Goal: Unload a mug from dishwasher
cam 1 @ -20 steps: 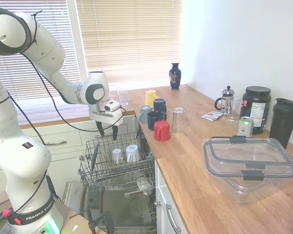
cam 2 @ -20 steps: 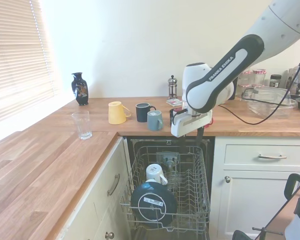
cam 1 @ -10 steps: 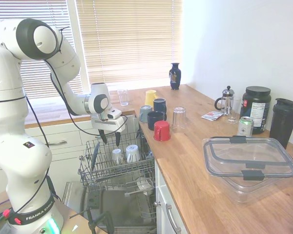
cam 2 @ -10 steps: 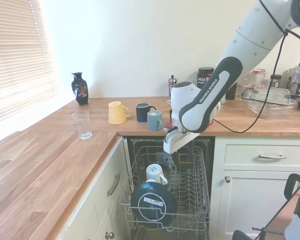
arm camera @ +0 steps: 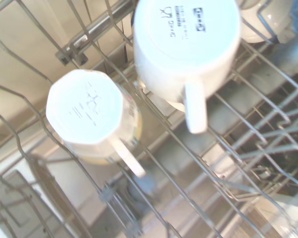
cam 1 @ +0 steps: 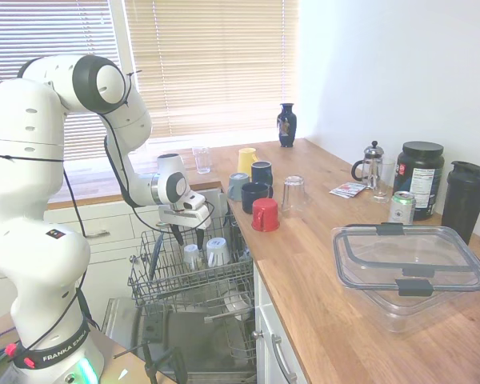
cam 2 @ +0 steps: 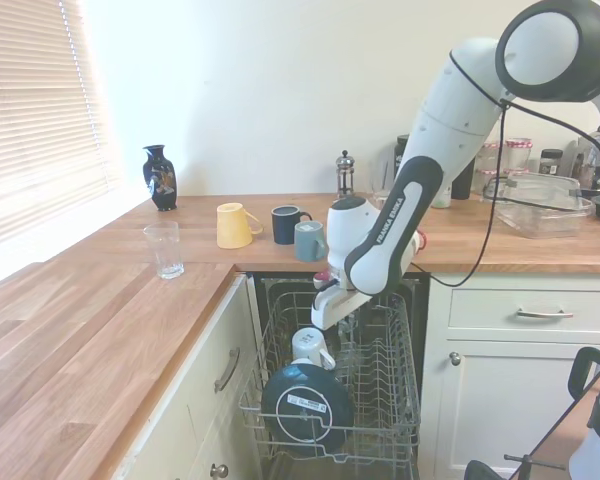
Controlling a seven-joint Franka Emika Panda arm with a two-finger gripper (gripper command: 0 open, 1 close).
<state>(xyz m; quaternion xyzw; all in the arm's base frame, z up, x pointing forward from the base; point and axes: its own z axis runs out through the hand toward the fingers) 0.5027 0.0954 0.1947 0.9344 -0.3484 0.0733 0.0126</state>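
The gripper (cam 1: pixel 188 238), fingers spread and empty, hangs just above the rack (cam 1: pixel 188 276), where the white mug (cam 1: pixel 217 251) sits upside down beside a narrower cup (cam 1: pixel 192 255); best to descend straight, straddle the mug's wall, and avoid that cup.

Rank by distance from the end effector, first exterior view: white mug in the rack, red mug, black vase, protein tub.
From the end effector:
1. White mug, upside down in the dishwasher rack, just below it.
2. Red mug, on the counter's near edge.
3. Black vase, back by the window.
4. Protein tub, far along the wall.
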